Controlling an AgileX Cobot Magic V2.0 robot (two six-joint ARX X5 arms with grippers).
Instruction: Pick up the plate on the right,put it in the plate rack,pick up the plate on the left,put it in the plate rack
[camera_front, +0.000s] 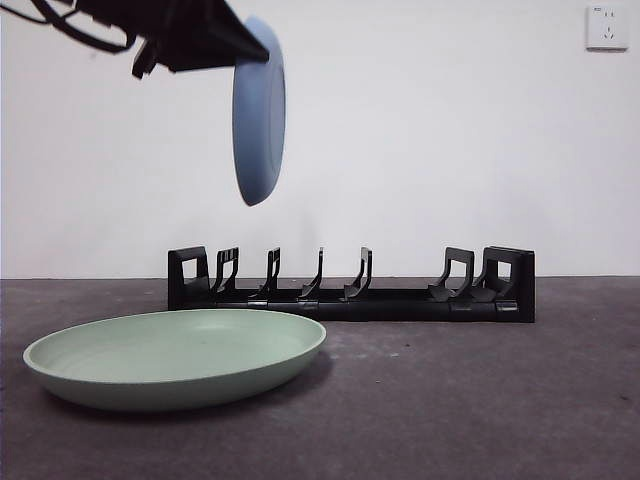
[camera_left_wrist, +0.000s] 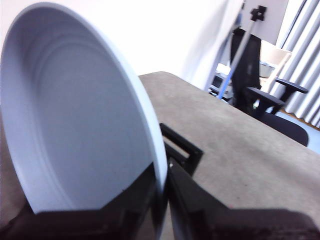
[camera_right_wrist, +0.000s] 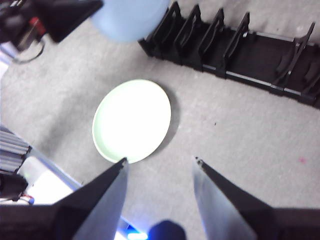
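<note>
My left jaws (camera_left_wrist: 162, 200) pinched the blue plate (camera_front: 259, 110) by its rim, upright above the rack (camera_front: 350, 285); I needed its edge squared between two dividers before lowering.

Front cam sits low at surface (camera_front: 500, 400) height, facing the wall. Right wrist cam looks down from high. Both share the plate rack (camera_front: 350, 290) and green plate (camera_right_wrist: 132, 120).

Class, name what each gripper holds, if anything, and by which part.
Left gripper: round pale blue plate, upright, jaws shut on its rim. Right gripper: open, holding nothing.
</note>
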